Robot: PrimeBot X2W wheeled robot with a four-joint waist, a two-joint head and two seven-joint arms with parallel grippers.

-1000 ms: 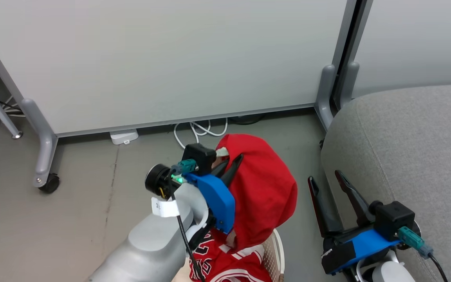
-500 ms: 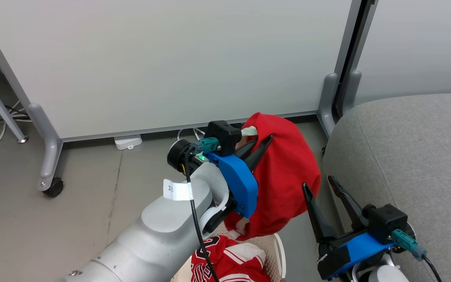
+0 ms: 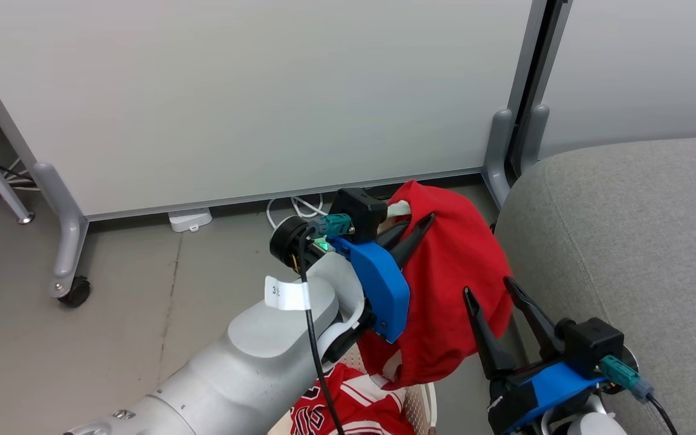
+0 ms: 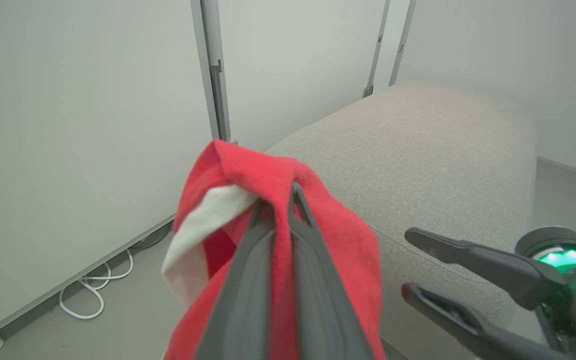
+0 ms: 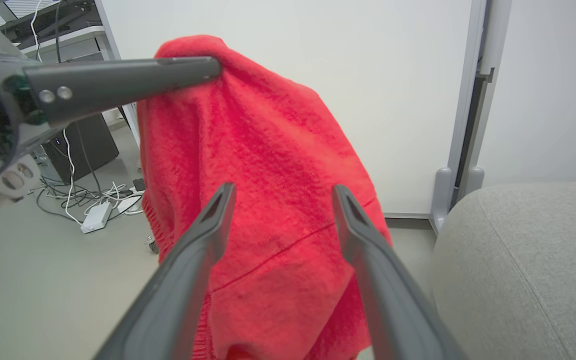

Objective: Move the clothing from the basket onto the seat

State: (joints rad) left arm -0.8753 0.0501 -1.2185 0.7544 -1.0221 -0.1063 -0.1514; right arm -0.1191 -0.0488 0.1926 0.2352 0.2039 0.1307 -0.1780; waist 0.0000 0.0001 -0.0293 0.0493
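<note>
Head view: your left gripper (image 3: 414, 228) is clamped on the red shorts (image 3: 457, 272), which hang over the basket (image 3: 428, 402) just beside the seat (image 3: 626, 241). Right gripper (image 3: 487, 285) spread wide, empty. Jersey (image 3: 354, 406) lies in the basket.

White tag (image 3: 286, 294) on the arm's cable (image 3: 312, 338) — a partial "3", jersey (image 3: 361, 400) lettering unreadable

Probably a lab or office corner: white partition panels (image 3: 251, 103) on castors (image 3: 76, 292), loose cables (image 3: 299, 208) on grey floor (image 3: 142, 314), a desk (image 5: 53, 35) beyond
</note>
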